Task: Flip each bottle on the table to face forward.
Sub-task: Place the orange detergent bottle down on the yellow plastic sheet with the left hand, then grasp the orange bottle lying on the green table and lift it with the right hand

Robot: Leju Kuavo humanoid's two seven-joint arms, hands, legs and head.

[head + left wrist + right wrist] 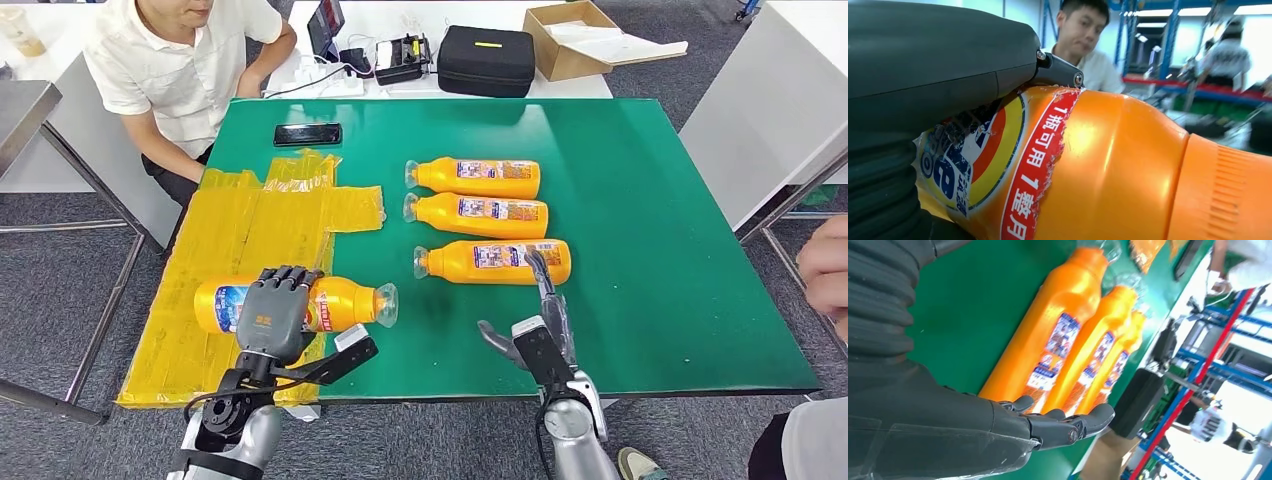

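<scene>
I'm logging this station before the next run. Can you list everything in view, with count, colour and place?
Bottle in left hand: 1, orange with a blue, red and yellow label, held above the yellow sheets, cap pointing toward the table's middle.
Row of bottles: 3, orange with small labels, lying side by side mid-table.
Table: 1, green top.
Yellow sheets: several overlapping, on the table's left part.
Phone: 1, black, near the far edge.
Black case: 1, on the white table behind.
Cardboard box: 1, brown, beside the case.
Seated person: 1, white shirt, far left corner.
Left hand: grey, holds the bottle.
Right hand: dark, fingers spread, near the closest bottle of the row.
</scene>
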